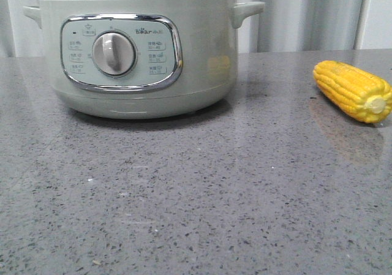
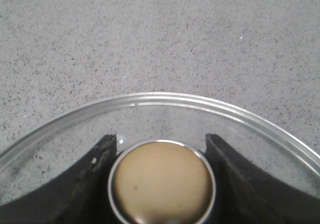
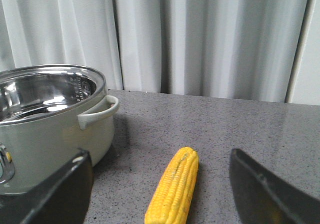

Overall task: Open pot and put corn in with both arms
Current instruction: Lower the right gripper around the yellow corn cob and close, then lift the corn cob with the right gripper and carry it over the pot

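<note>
The pale-green pot [image 1: 138, 54] stands at the back left of the table with no lid on it. In the right wrist view the pot [image 3: 50, 129] shows its bare steel inside. The yellow corn [image 1: 352, 91] lies on the table to the right of the pot. My left gripper [image 2: 160, 136] is shut on the tan knob [image 2: 161, 184] of the glass lid [image 2: 165, 98], which is over the grey table, away from the pot. I cannot tell whether the lid rests on the table. My right gripper [image 3: 159, 154] is open, with the corn [image 3: 175, 191] lying between and just ahead of its fingers. Neither gripper shows in the front view.
The grey speckled table [image 1: 196, 214] stretches in front of the pot and the corn. White curtains [image 3: 200, 39] hang behind the table's back edge. The pot's side handle [image 3: 100, 112] sticks out toward the corn.
</note>
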{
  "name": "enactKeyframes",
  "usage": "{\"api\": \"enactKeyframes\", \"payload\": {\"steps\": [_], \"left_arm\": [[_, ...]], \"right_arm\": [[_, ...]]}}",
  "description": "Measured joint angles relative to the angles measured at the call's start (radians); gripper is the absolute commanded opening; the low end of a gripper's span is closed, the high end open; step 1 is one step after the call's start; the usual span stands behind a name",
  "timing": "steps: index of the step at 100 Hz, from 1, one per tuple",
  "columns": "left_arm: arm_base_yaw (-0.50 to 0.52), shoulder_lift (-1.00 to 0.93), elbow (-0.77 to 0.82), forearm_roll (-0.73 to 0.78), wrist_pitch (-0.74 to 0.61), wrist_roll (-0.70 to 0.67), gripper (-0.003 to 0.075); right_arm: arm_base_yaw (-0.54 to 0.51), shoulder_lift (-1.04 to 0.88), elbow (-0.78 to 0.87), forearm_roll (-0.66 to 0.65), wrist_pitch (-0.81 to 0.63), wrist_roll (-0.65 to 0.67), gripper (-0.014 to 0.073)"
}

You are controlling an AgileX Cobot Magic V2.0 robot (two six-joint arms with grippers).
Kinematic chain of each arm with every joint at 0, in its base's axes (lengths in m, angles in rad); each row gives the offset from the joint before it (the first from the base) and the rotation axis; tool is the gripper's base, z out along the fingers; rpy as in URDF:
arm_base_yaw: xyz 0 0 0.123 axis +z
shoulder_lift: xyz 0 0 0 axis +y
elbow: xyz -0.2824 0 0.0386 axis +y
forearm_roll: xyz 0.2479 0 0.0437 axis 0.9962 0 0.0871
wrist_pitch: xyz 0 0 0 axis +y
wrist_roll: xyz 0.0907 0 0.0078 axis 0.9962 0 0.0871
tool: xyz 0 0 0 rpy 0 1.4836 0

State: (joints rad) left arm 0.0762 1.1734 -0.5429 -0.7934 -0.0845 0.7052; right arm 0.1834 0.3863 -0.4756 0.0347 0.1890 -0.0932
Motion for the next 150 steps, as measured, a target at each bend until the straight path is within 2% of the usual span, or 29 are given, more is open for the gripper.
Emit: {"api": "enactKeyframes", "payload": {"steps": [24, 41, 52, 67, 90, 109, 128, 137, 144, 150], "left_arm": [[0.0, 0.019, -0.002, -0.004, 0.002, 0.0, 0.0453], [0.0, -0.005, -0.004, -0.006, 0.032, 0.0, 0.0463], [0.0, -0.09, -0.021, -0.006, 0.095, 0.0, 0.0462], [0.0, -0.261, -0.057, -0.016, 0.179, 0.0, 0.0436], [0.0, -0.557, -0.087, -0.043, 0.274, 0.0, 0.0417], [0.0, -0.731, -0.089, -0.043, 0.301, 0.0, 0.0417], [0.0, -0.798, -0.089, -0.043, 0.305, 0.0, 0.0417], [0.0, -0.801, -0.089, -0.043, 0.305, 0.0, 0.0417], [0.0, -0.801, -0.089, -0.043, 0.307, 0.0, 0.0417], [0.0, -0.801, -0.089, -0.043, 0.308, 0.0, 0.0417]], "right_arm": [[0.0, 0.0, 0.0, 0.0, -0.002, 0.0, 0.0479], [0.0, 0.058, -0.023, 0.02, 0.0, 0.0, 0.0477], [0.0, 0.193, -0.085, 0.078, 0.076, 0.0, 0.0477], [0.0, 0.441, -0.26, 0.111, 0.271, 0.0, 0.0477], [0.0, 0.815, -0.541, 0.041, 0.499, 0.0, 0.0477], [-0.021, 1.008, -0.614, -0.003, 0.525, 0.008, 0.0477], [-0.052, 1.121, -0.618, 0.004, 0.524, 0.024, 0.0472], [-0.057, 1.154, -0.618, 0.031, 0.522, 0.024, 0.0388], [-0.058, 1.166, -0.618, 0.055, 0.522, 0.024, 0.023], [-0.058, 1.166, -0.621, 0.07, 0.527, 0.025, 0.0047]]}}
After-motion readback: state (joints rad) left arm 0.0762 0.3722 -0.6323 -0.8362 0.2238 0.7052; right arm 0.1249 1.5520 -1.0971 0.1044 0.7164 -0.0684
